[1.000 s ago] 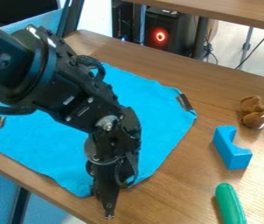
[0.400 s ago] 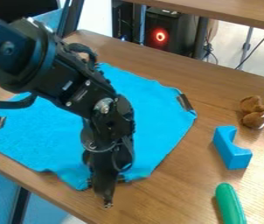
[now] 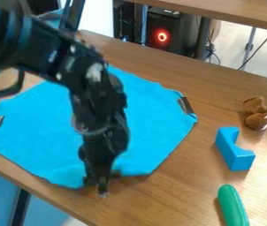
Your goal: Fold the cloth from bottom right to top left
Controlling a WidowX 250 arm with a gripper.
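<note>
The blue cloth (image 3: 41,132) lies spread on the wooden table, its left and right corners held by dark clips. My gripper (image 3: 103,189) points down at the cloth's near edge, shut on the near corner, which is bunched around it. The arm comes from the upper left and hides the middle of the cloth. Far and right parts of the cloth lie flat.
On the right of the table (image 3: 159,198) are a brown toy (image 3: 257,113), a blue arch-shaped block (image 3: 234,149) and a green cucumber-like toy (image 3: 233,205). The table's front edge runs close below the cloth.
My gripper has moved back and slightly left, toward the top left. The cloth's near edge has shifted the same way with it, and its near corner is pulled inward.
</note>
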